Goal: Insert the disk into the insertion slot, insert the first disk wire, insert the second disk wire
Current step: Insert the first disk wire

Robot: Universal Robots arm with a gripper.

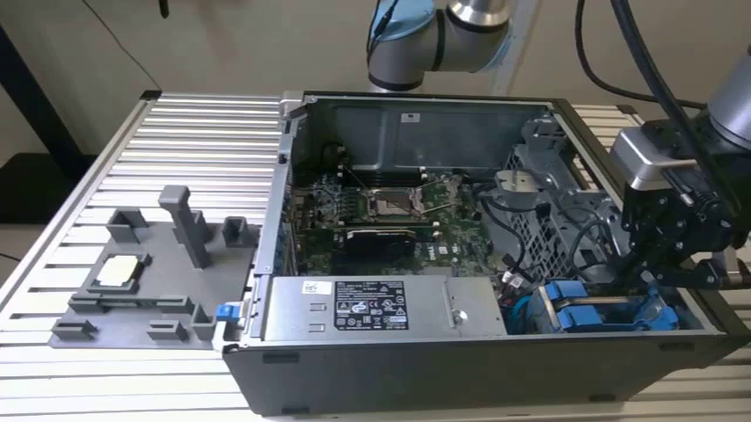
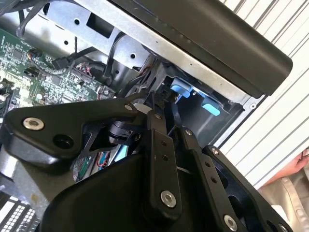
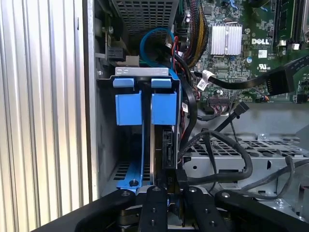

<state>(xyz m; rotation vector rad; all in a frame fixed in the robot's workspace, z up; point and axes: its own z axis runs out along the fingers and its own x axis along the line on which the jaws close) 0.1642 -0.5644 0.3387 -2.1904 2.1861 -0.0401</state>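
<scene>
Disk (image 3: 161,145) sits in the insertion slot (image 3: 105,145) at the case (image 1: 470,378) corner, on the exterior view's right. Gripper (image 3: 174,191) is right at its edge, jaws narrow, looks like they're pinching a black plug (image 3: 181,176). I'd keep that plug square to the disk and push straight, no twisting.

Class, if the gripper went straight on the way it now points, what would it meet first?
Most likely the near edge of the disk, in the slot directly ahead of the gripper; the gap between them is hard to judge.
</scene>
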